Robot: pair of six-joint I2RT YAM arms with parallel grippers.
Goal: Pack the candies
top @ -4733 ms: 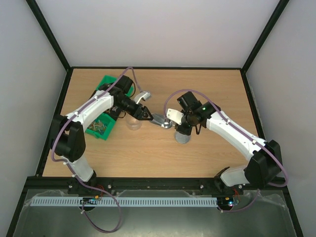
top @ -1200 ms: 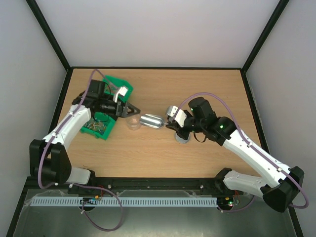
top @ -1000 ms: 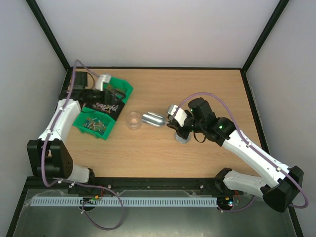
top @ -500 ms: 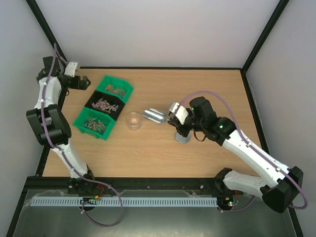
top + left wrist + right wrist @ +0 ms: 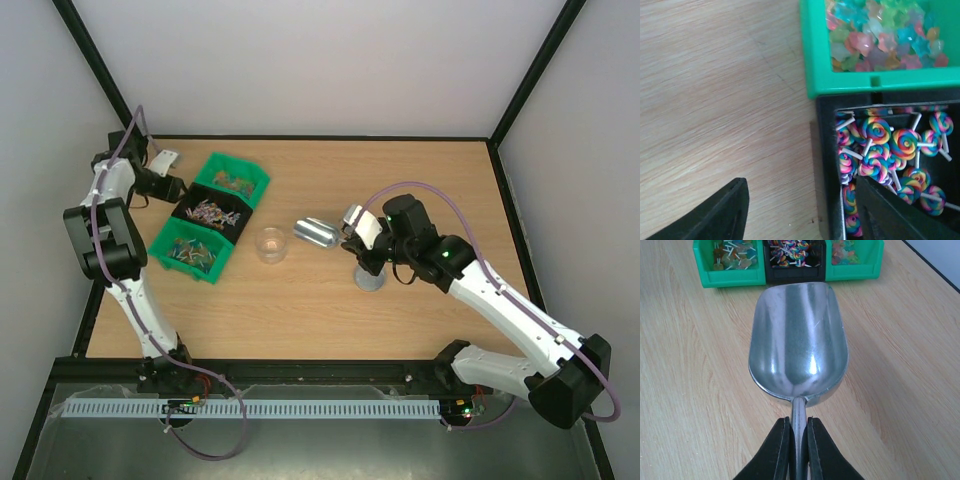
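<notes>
The scoop is being clamped in the right tool, candies are being kept in bins, and a snag is being risked with the part-open, empty left tool straddling the black bin's wall.

Your scoop is polished metal, mirror-glossy with faint scratches; the table under it is matt wood-grain. Beyond its mouth, smooth green plastic bins hold glossy, translucent candies.

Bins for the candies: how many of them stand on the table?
3, in one row on the left: the far green bin, the black bin in the middle, the near green bin. None seems hidden.
</notes>
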